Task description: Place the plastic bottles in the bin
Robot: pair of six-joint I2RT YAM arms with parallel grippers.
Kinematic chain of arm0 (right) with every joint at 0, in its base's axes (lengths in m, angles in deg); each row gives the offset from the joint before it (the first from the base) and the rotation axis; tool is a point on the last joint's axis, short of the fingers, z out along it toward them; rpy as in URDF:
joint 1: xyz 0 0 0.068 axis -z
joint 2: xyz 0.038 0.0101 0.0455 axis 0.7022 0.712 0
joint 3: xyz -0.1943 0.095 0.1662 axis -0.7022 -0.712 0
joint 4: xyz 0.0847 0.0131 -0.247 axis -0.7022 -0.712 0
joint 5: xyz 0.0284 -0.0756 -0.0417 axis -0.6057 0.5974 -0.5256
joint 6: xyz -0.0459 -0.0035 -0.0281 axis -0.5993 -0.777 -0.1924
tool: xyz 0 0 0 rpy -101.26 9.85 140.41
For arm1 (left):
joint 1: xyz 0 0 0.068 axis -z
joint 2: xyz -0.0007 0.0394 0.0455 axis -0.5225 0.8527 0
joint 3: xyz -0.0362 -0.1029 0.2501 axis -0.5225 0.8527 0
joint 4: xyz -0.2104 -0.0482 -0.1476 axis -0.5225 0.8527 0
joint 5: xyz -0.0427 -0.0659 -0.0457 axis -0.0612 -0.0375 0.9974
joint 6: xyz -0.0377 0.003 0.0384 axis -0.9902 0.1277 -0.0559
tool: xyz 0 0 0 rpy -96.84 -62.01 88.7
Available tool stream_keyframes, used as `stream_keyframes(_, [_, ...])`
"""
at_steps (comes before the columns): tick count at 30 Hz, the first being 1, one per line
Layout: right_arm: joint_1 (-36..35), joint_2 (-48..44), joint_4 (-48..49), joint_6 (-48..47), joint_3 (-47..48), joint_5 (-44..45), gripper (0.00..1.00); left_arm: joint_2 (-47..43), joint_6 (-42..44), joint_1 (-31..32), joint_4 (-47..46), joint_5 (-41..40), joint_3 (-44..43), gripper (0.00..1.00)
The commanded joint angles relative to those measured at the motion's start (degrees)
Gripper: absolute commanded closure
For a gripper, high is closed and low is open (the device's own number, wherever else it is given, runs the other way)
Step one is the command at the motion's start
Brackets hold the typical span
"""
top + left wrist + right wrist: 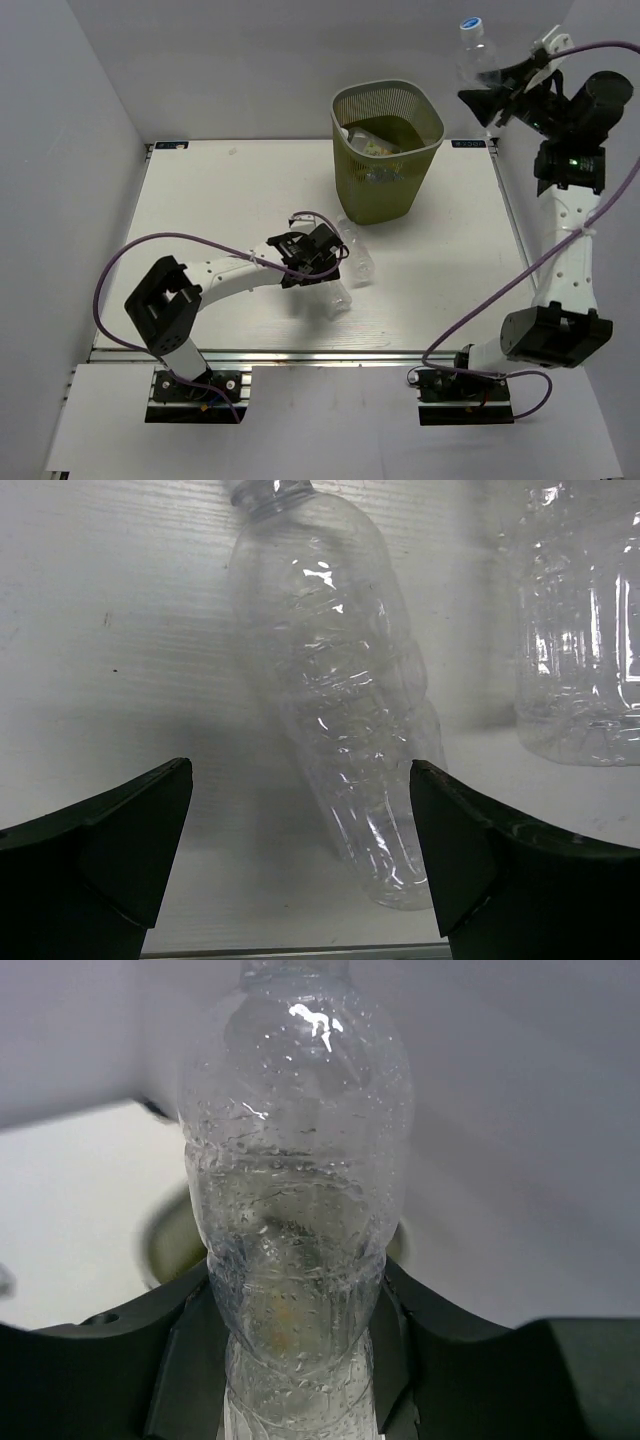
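The olive-green mesh bin (408,190) stands at the back middle of the table with several bottles inside. My right gripper (496,86) is raised high to the right of the bin and is shut on a clear bottle with a blue cap (476,48). In the right wrist view the gripper (296,1305) clamps the bottle (296,1160) round its lower body. My left gripper (330,258) is low on the table, open, in front of the bin. A clear bottle (335,700) lies between its open fingers (300,770). A second clear bottle (585,630) lies to the right.
Two clear bottles (358,258) (336,296) lie on the white table beside the left gripper, just in front of the bin. White walls close in the left, back and right. The bin's rim (160,1245) shows blurred behind the held bottle.
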Motion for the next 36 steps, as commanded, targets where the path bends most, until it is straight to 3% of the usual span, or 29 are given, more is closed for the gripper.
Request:
stream_keyframes(1, [-4.7, 9.9, 15.0, 16.2, -0.9, -10.0, 0.87, -2.4, -1.8, 0.7, -4.6, 0.3, 3.1, 0.00])
stream_keyframes(3, [-8.0, 12.2, 14.6, 18.6, 1.6, -8.8, 0.85, -2.4, -1.8, 1.2, -5.6, 0.3, 3.6, 0.00])
stream_keyframes(7, [-11.1, 20.6, 13.6, 20.4, 6.0, -5.8, 0.67, -2.4, -1.8, 1.7, -8.7, -0.2, 5.0, 0.00])
stream_keyframes(9, [-13.6, 21.8, 13.5, 18.3, 5.9, -3.1, 0.46, -1.7, -1.8, 1.7, -9.3, -0.2, 5.0, 0.00])
stream_keyframes(11, [-14.9, 23.1, 11.5, 16.6, 8.0, -1.8, 0.36, -0.9, -1.8, 2.3, -9.3, -0.7, 5.0, 0.00])
stream_keyframes(13, [-15.5, 24.0, 10.9, 16.2, 9.7, -1.6, 0.10, 0.8, -1.8, 2.3, -8.0, -0.7, 5.0, 0.00])
stream_keyframes(21, [-14.7, 16.8, 6.5, 17.6, 10.9, 0.1, 0.10, 3.6, -1.8, 3.3, -6.9, -1.9, 5.7, 0.00])
stream_keyframes(24, [-13.1, 11.9, -0.6, 15.2, 9.7, 0.1, 0.10, 3.6, 0.4, 3.8, -6.9, -2.5, 6.2, 0.21])
stream_keyframes(25, [-12.9, 9.5, -2.8, 14.0, 8.9, -0.2, 0.13, 2.8, 0.4, 3.8, -6.9, -3.1, 6.2, 0.46])
stream_keyframes(27, [-12.5, 4.6, -13.3, 3.9, 6.0, -2.2, 0.25, 0.9, 1.1, 3.8, -5.8, -4.8, 6.8, 0.61])
stream_keyframes(28, [-12.6, 3.2, -16.0, -1.7, 4.6, -4.3, 0.47, -0.6, 1.1, 3.8, -4.4, -5.5, 6.8, 0.71])
stream_keyframes(30, [-12.5, -2.2, -28.7, -16.0, -2.2, -6.9, 0.73, -7.9, 2.7, 4.5, -4.4, -7.6, 7.4, 0.77])
stream_keyframes(31, [-12.4, -3.8, -32.0, -19.7, -4.3, -6.1, 0.94, -10.8, 3.9, 4.5, -5.3, -8.3, 7.4, 0.79])
stream_keyframes(32, [-12.4, -5.1, -36.8, -24.4, -6.3, -5.7, 1.00, -16.8, 7.6, 4.5, -6.7, -9.4, 6.9, 0.79])
stream_keyframes(34, [-12.4, -9.9, -44.9, -30.9, -14.7, -4.8, 1.00, -21.6, 12.6, 4.5, -14.0, -10.1, 5.1, 0.81])
stream_keyframes(36, [-12.5, -12.5, -50.2, -38.0, -21.9, -4.7, 0.94, -23.7, 21.5, 4.5, -19.7, -10.1, 1.0, 0.81])
